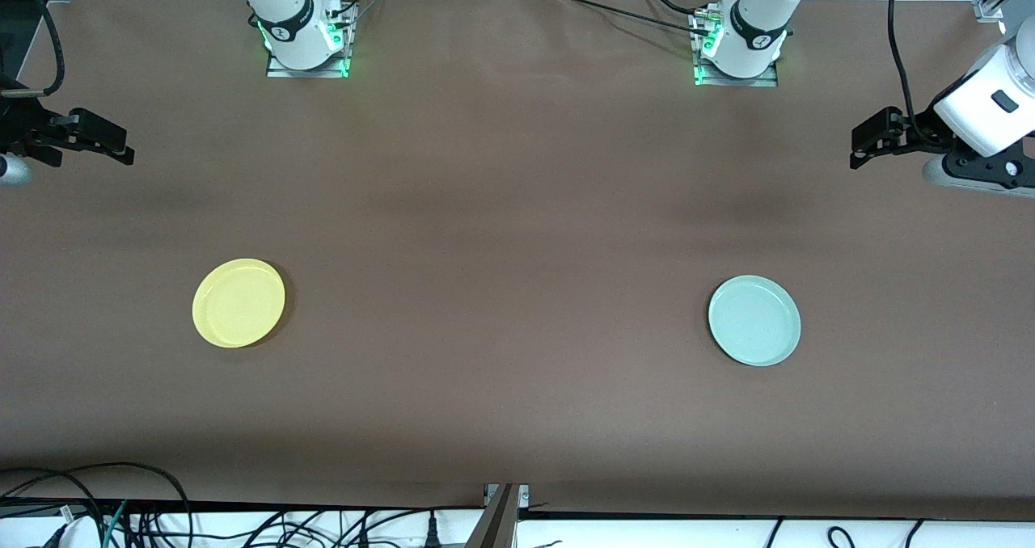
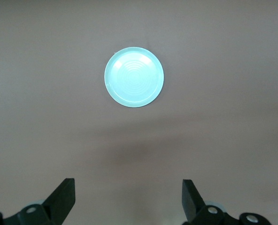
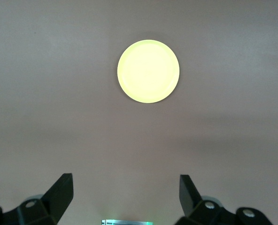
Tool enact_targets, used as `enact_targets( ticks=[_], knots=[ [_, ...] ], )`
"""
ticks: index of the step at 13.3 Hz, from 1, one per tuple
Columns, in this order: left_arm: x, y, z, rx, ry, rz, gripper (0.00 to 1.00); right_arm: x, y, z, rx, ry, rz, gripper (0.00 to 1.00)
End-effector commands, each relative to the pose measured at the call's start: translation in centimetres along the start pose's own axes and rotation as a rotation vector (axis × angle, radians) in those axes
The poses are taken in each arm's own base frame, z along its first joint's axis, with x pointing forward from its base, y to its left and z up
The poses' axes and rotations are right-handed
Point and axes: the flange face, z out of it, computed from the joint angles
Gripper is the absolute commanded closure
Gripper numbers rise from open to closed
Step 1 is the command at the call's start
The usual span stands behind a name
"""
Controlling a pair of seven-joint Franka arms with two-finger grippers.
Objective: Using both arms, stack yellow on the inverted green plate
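The left end effector [image 1: 859,140], released and empty, hangs over its end of the bench with the inverted green plate [image 1: 754,320] ahead and below, while the right end effector [image 1: 121,148], also released, faces the yellow plate [image 1: 238,302].

No text, label, brand name or number can be read anywhere in these views. The black bands at the arms' bases carry small white marks, but they are too small to make out as letters or signs.
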Motion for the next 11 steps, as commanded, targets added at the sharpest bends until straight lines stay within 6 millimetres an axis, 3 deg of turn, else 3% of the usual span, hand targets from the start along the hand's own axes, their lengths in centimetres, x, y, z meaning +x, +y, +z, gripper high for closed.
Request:
enact_targets(
  ticks=[1, 11],
  knots=[
    [-0.32, -0.20, -1.27, 0.015, 0.041, 0.000, 0.00, -0.15, 0.16, -0.10, 0.016, 0.009, 0.004, 0.00],
    [-0.49, 0.36, -1.44, 0.017, 0.024, 0.007, 0.00, -0.13, 0.16, -0.11, 0.015, 0.011, 0.004, 0.00]
  ],
)
